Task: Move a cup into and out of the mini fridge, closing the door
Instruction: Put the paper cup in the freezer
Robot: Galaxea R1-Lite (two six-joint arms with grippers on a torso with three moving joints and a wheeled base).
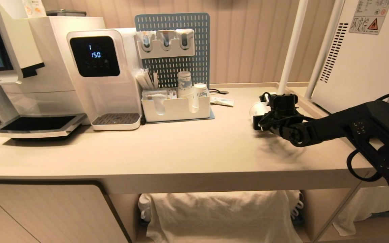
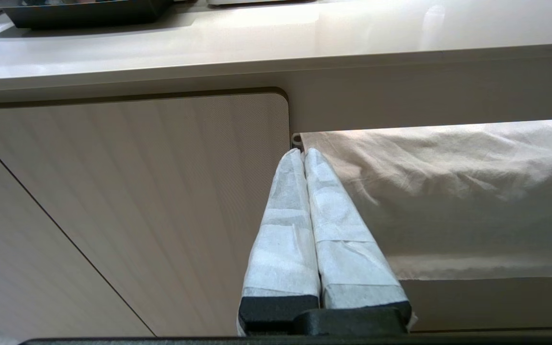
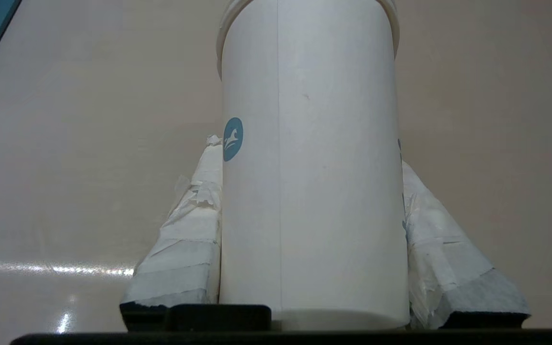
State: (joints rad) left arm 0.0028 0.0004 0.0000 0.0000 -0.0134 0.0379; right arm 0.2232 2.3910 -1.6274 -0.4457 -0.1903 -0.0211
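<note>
A: Cup (image 3: 312,182) sitting between the right gripper's (image 1: 261,116) two taped fingers (image 3: 185,249), one pad on each side of its white wall. The jaws are standing about half wide, pressing or nearly pressing the paper; I am judging this a grip just forming, though I cannot tell how firm it is.

B: Which way is the cup lying from the hand?

A: Straight ahead of the palm. In the head view it is showing at about nine o'clock from the gripper, on the counter (image 1: 181,152), and its long axis is running along the fingers, rim pointing away from the wrist. Whether it is resting on the counter or hanging just above it, I cannot tell.

B: And the fridge?

A: Fridge (image 1: 360,60) is standing at about two o'clock from the gripper, near it, only its vented side showing. The door is not showing, so open or closed is unknown. The right arm is plainly the nearer one.

B: The left arm?

A: Left gripper (image 2: 303,155) is hanging below the counter edge, fingers pressed together, holding nothing.

B: Any containers?

A: A white tray (image 1: 176,109) at ten o'clock is holding a stack of cups (image 1: 184,84) and stir sticks. The gripped cup's inside is hidden.
</note>
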